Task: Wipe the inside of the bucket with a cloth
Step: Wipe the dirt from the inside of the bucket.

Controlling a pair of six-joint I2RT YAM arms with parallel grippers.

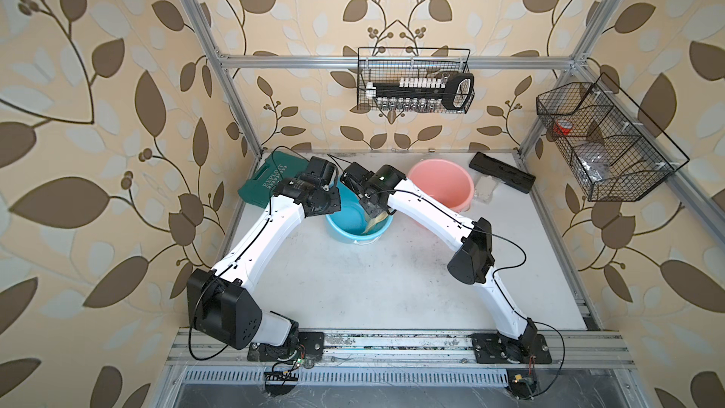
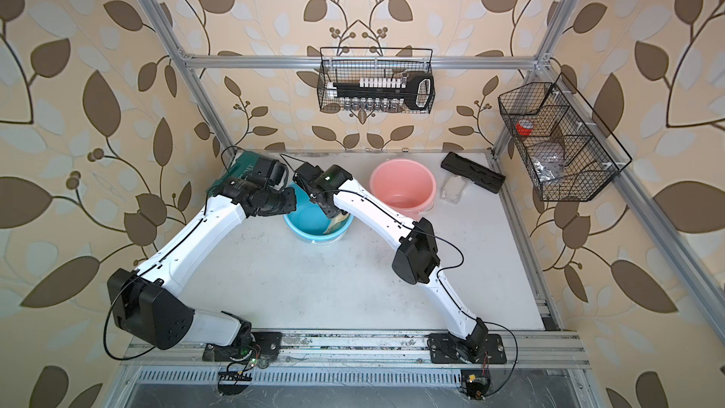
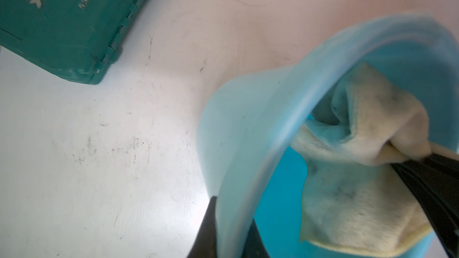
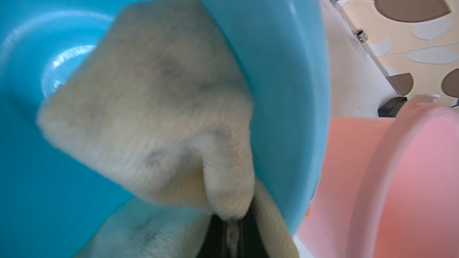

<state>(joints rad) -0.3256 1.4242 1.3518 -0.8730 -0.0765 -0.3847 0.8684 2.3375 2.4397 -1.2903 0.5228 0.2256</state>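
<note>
1. While both arms meet over the blue bucket, just below the centre of the frame in both top views, I find the cloth inside it, against the wall on the right-hand side of the bucket as pictured.
2. Right gripper: clamped on a bunched fold of the cloth. The right wrist view shows the rest of the rag spread against the blue inner wall, with grey-brown stains on its face.
3. Left gripper: pinched on the bucket's rim, with one of its fingers outside the wall and the other inside, per the left wrist view.
4. Bucket attitude: I cannot tell whether it sits flat or is tipped.
5. Pink bucket: upright, just beside the blue one, to its upper right in the frame. I cannot confirm whether the two touch.
6. Green case: lying flat to the upper left of the blue bucket, partly covered by the left arm's wrist in both top views.
7. Table: white, scuffed with dark marks, most plainly in the left wrist view.
</note>
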